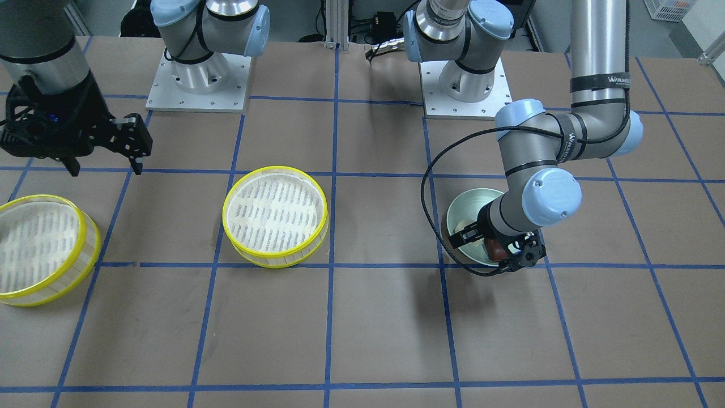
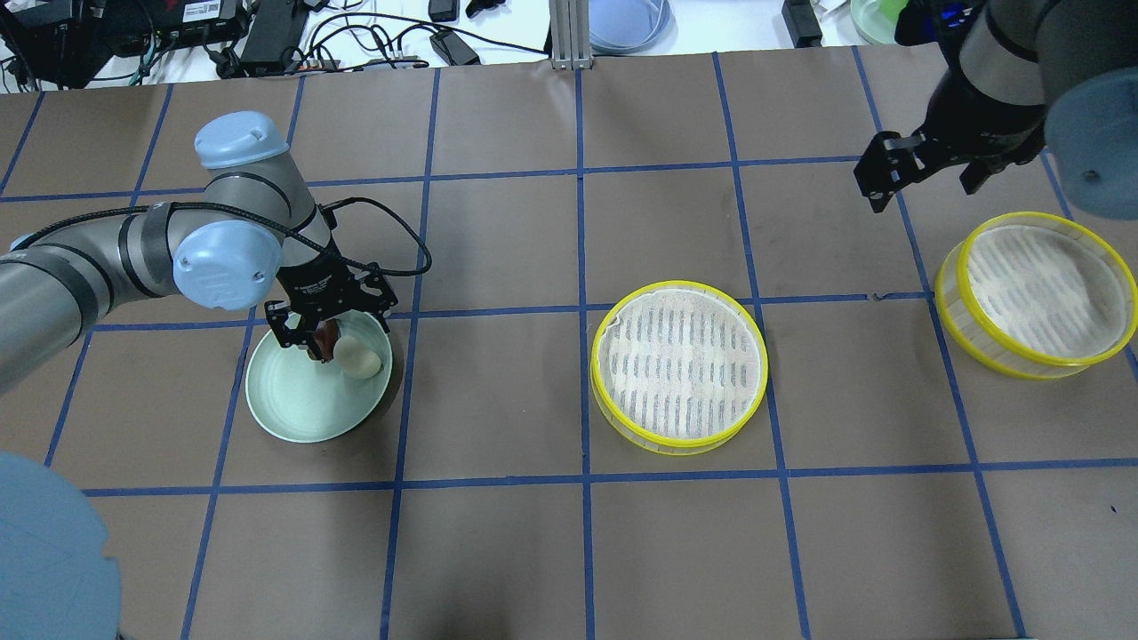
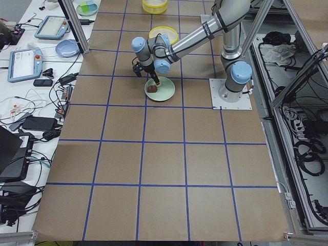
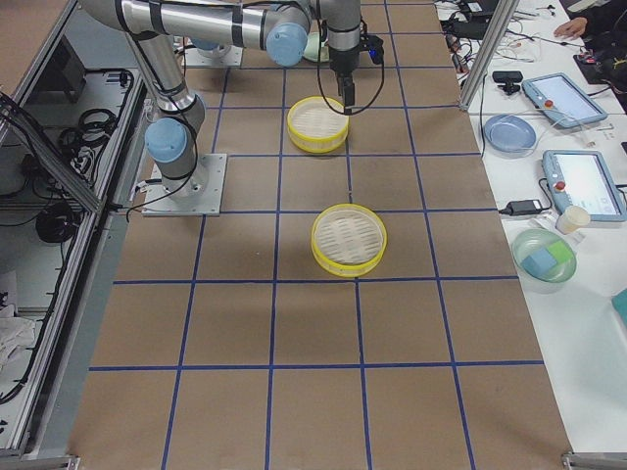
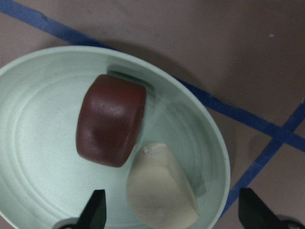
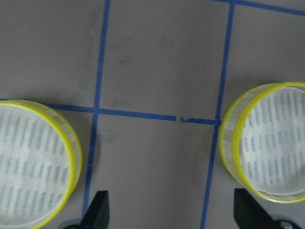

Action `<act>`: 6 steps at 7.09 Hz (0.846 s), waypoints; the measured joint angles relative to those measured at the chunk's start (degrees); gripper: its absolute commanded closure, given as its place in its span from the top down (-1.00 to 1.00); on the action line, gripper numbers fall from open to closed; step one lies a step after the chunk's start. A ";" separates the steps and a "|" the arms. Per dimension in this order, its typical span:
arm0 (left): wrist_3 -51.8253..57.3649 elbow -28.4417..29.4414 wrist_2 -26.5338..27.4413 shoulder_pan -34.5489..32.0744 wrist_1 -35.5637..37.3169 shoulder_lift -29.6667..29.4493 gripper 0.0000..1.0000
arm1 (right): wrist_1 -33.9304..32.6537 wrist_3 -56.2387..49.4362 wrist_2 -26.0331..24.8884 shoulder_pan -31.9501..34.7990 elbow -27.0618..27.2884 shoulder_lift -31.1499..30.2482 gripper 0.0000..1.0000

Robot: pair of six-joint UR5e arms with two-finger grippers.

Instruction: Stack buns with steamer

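A pale green plate (image 2: 298,413) holds a dark reddish-brown bun (image 5: 112,119) and a cream-white bun (image 5: 162,191) that touch each other. My left gripper (image 2: 324,342) is open and low over the plate, its fingertips (image 5: 95,212) on either side of the cream bun (image 2: 360,358), holding nothing. One yellow-rimmed steamer tray (image 2: 680,364) sits at the table's middle and a second one (image 2: 1036,293) lies far right, slightly tilted. My right gripper (image 2: 925,178) is open and empty, hovering above the table between the two trays.
Blue tape lines grid the brown table. The two arm bases (image 1: 198,79) stand at the robot's edge. Cables and devices lie beyond the far edge (image 2: 356,36). Bare table lies between the plate and the middle tray.
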 measured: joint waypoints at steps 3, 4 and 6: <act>0.26 -0.69 0.40 0.00 -0.06 -0.09 -0.86 | -7.51 -10.75 -3.75 -12.66 2.05 11.34 0.82; 0.41 -0.75 0.57 0.00 -0.07 -0.09 -1.00 | -12.09 -12.49 -5.57 -13.85 2.11 16.48 0.78; 0.73 0.32 0.32 0.07 -0.29 0.36 -1.00 | -17.35 -13.63 -7.05 -14.46 2.07 22.31 0.75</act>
